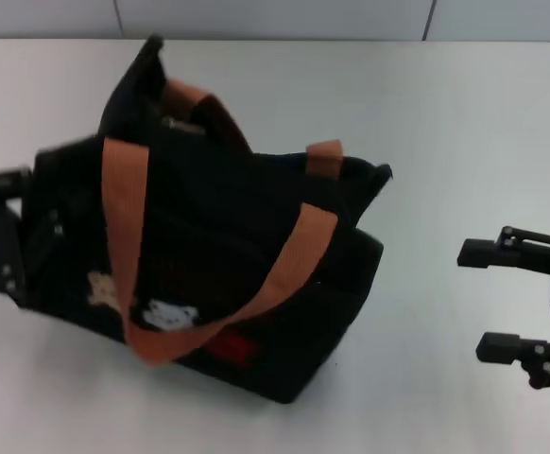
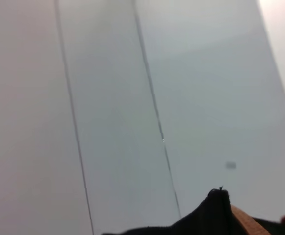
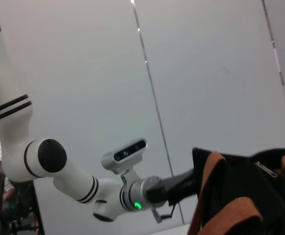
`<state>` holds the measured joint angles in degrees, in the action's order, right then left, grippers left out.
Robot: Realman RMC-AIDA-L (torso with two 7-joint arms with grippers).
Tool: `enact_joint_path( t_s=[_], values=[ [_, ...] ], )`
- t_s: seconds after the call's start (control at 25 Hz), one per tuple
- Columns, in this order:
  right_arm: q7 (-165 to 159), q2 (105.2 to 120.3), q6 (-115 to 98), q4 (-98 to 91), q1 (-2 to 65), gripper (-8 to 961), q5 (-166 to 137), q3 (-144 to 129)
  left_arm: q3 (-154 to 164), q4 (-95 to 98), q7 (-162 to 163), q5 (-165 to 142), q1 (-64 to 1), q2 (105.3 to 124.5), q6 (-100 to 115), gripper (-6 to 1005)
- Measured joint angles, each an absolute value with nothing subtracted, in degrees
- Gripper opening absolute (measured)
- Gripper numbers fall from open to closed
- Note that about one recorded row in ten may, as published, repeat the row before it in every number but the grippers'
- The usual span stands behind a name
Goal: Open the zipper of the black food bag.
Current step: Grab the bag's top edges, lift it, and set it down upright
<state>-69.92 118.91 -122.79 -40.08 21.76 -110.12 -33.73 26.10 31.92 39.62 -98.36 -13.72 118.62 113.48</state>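
Observation:
The black food bag stands on the white table, left of centre, with its orange-brown handles draped over the front and a white and red mark low on that face. One top corner sticks up. A silver pull tab of the zipper lies on the top rim between the handles, also seen as a pale tab. My left gripper is gripping the bag's left end, its fingertips hidden by the fabric. My right gripper hangs to the right of the bag, open and holding nothing.
White tabletop stretches behind and to the right of the bag. A grey panelled wall rises behind the table. My left arm reaches in from the side toward the bag's end.

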Motion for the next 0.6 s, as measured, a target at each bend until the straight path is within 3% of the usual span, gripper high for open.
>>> enact_joint_path(
  t_s=[0.6],
  values=[
    [-69.89,119.03,-116.34,-34.40,23.22,838,-112.15,-30.37,49.16,64.50,47.82,-82.95,-15.91,118.82,112.40,143]
  ],
)
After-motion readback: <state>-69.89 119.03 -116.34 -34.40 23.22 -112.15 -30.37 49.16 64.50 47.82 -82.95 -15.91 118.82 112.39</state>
